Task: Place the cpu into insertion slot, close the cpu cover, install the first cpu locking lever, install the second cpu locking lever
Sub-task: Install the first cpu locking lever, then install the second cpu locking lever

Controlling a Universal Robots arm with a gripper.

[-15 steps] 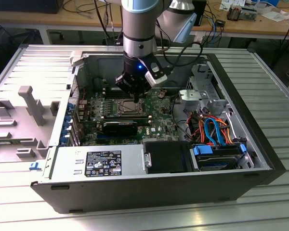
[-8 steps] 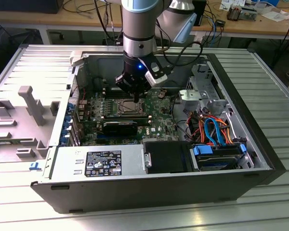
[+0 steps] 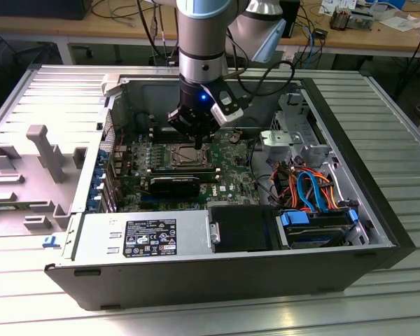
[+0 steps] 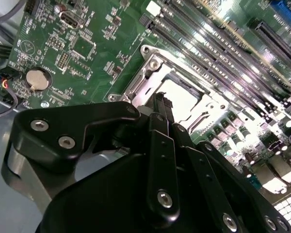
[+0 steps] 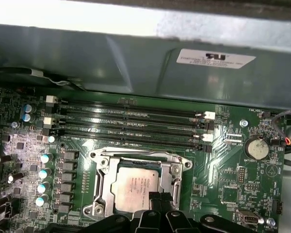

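The cpu (image 5: 135, 187) lies flat in the insertion slot (image 5: 103, 191), its silvery top showing through the window of the cpu cover (image 5: 177, 171), which lies down over it. A thin metal locking lever (image 5: 136, 155) runs along the socket's edge nearest the memory slots. My gripper (image 5: 157, 198) hangs just above the cpu's edge with its black fingers pressed together and nothing seen between them. In the second wrist view the fingertips (image 4: 161, 103) point at the cpu (image 4: 183, 96) inside the cover's frame (image 4: 146, 73). In the exterior view the gripper (image 3: 197, 140) stands over the socket (image 3: 187, 157).
The green motherboard (image 5: 233, 167) lies in an open computer case (image 3: 378, 210) on a slatted metal table. Long black memory slots (image 5: 131, 124) run beside the socket. A round battery (image 5: 256, 148), a power supply (image 3: 147, 236), drive bays and coloured cables (image 3: 308, 185) crowd the case.
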